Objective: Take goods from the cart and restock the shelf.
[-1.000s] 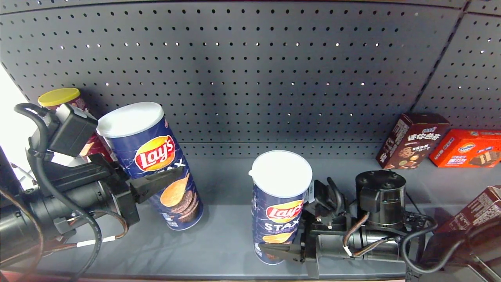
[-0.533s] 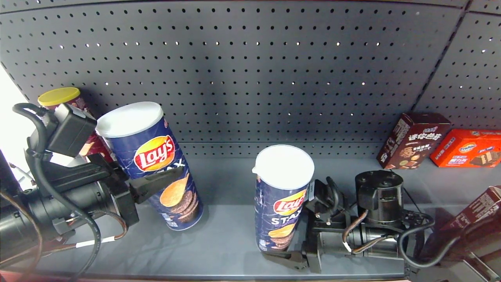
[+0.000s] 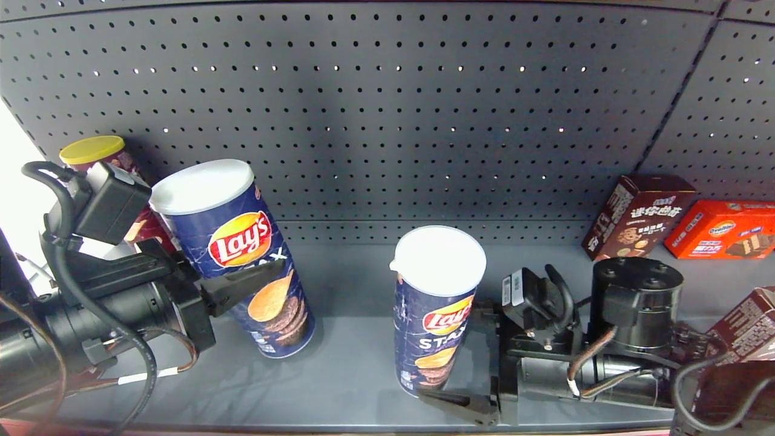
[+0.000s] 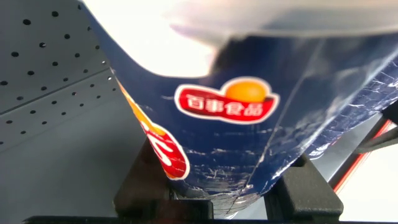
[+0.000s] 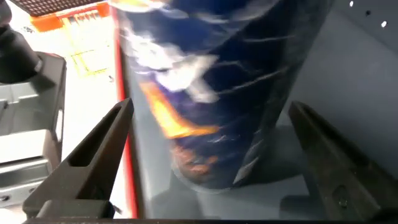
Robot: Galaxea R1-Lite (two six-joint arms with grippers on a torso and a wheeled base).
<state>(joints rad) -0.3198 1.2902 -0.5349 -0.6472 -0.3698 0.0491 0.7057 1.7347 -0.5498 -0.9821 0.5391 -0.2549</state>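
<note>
Two blue chips cans with white lids are at the grey shelf (image 3: 357, 284). The left can (image 3: 233, 254) leans to the left, its base off the shelf, and my left gripper (image 3: 224, 260) is shut on its middle; the left wrist view has this can (image 4: 249, 106) between the dark fingers (image 4: 146, 186). The middle can (image 3: 436, 309) stands free near the shelf's front edge. My right gripper (image 5: 211, 106) is open at that can's right side, its fingers (image 5: 93, 162) spread wide on either side of the can (image 5: 217, 81) without touching it.
A yellow-lidded can (image 3: 91, 149) stands at the back left behind my left arm. A brown box (image 3: 642, 218) and an orange box (image 3: 720, 230) sit at the back right, another brown box (image 3: 745, 324) at the right edge. The perforated back wall (image 3: 387, 121) closes off the shelf.
My right gripper has opened, let go of the middle can and drawn back to the right. That can shifted slightly deeper onto the shelf and now stands alone. The left arm and its can stayed put.
</note>
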